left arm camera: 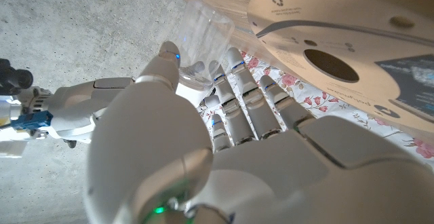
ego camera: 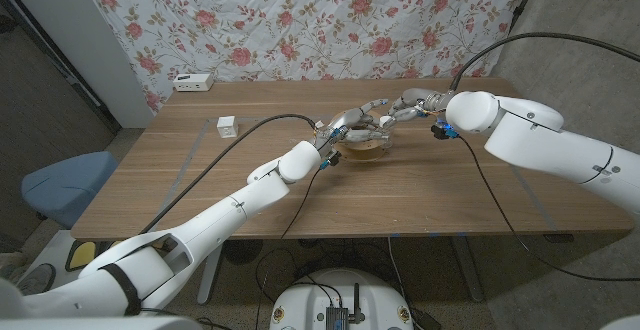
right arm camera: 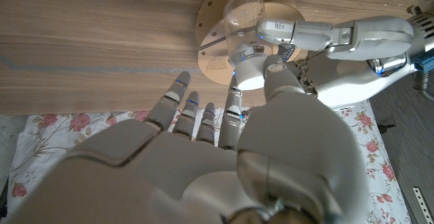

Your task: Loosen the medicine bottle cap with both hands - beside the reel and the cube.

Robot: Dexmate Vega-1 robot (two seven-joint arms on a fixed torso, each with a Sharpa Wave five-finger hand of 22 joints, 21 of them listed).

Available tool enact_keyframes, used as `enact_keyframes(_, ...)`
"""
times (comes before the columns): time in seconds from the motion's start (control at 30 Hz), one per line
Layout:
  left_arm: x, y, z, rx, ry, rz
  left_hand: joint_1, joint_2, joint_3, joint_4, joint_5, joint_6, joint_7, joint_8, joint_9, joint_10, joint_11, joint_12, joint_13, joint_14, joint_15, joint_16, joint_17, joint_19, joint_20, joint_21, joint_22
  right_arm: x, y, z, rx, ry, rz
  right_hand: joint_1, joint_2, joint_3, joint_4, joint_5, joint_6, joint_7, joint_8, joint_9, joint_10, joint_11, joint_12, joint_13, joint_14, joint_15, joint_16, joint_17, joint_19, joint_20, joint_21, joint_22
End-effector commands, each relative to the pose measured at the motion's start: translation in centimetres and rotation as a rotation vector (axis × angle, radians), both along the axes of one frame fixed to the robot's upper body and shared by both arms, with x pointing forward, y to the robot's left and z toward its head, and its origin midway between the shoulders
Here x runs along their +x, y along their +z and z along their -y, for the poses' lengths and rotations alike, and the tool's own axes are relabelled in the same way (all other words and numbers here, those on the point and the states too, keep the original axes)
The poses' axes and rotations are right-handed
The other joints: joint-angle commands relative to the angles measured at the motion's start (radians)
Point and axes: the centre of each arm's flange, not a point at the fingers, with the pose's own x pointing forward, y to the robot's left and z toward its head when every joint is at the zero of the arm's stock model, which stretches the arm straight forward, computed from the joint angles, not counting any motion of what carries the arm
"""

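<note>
The medicine bottle (right arm camera: 243, 8) is clear plastic with a white cap (right arm camera: 248, 73). In the head view it (ego camera: 384, 121) hangs between both hands just above the pale reel (ego camera: 366, 150) at the table's middle. My left hand (ego camera: 352, 123) grips the clear body, thumb on one side and fingers (left arm camera: 237, 64) on the other of the bottle (left arm camera: 203, 30). My right hand (ego camera: 413, 102) comes from the other side and pinches the cap between thumb (right arm camera: 279, 75) and fingers. The left hand (right arm camera: 339, 37) shows beyond the cap. The small white cube (ego camera: 227, 127) sits left of the hands.
The reel (left arm camera: 339, 44) lies flat on the wooden table (ego camera: 450, 190), close under the bottle. A white box (ego camera: 193, 82) stands at the table's far left edge before a floral cloth. Black cables trail from both wrists. A blue chair (ego camera: 60, 185) stands left of the table.
</note>
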Motion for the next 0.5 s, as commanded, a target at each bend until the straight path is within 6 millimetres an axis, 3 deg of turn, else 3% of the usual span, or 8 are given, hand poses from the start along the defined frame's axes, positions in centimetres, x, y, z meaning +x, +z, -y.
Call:
enact_keyframes(0.03, -0.01, 0.03, 0.00, 0.002, -0.003, -0.003, -0.001, 0.007, 0.007, 0.003, 0.007, 0.003, 0.000, 0.001, 0.002, 0.034, -0.023, 0.003, 0.002, 0.003, -0.079, 0.003, 0.002, -0.006, -0.075, 0.000, 0.002, 0.04, -0.15, 0.17, 0.028, 0.041, -0.025, 0.033, 0.026, 0.024, -0.001, 0.014, -0.011, -0.002, -0.010, -0.004, -0.005, -0.012, -0.003, 0.002, -0.014, -0.007, -0.002, 0.004, -0.007, -0.010, -0.001, 0.001)
enact_keyframes(0.2, -0.01, -0.03, 0.02, 0.002, -0.003, -0.004, -0.003, 0.008, 0.008, 0.004, 0.007, 0.004, -0.001, 0.001, 0.002, 0.035, -0.024, 0.003, 0.002, 0.004, -0.079, 0.003, 0.002, -0.005, -0.075, 0.000, 0.002, 0.01, -0.20, 0.28, 0.040, 0.048, -0.032, 0.062, 0.044, 0.051, -0.003, 0.025, -0.019, -0.002, -0.021, -0.008, -0.010, -0.017, -0.003, 0.002, -0.020, -0.012, -0.002, 0.007, -0.015, -0.016, -0.002, 0.001)
enact_keyframes(0.5, -0.04, -0.09, 0.00, 0.002, -0.003, -0.006, -0.005, 0.010, 0.009, 0.005, 0.007, 0.004, -0.002, 0.001, 0.002, 0.034, -0.024, 0.003, 0.003, 0.004, -0.079, 0.003, 0.002, -0.006, -0.074, 0.000, 0.002, -0.01, -0.24, 0.41, 0.052, 0.066, -0.044, 0.146, 0.058, 0.131, 0.001, 0.050, -0.024, -0.008, -0.042, -0.018, -0.025, -0.041, -0.003, 0.002, -0.034, -0.025, 0.001, 0.018, -0.036, -0.034, -0.002, 0.002)
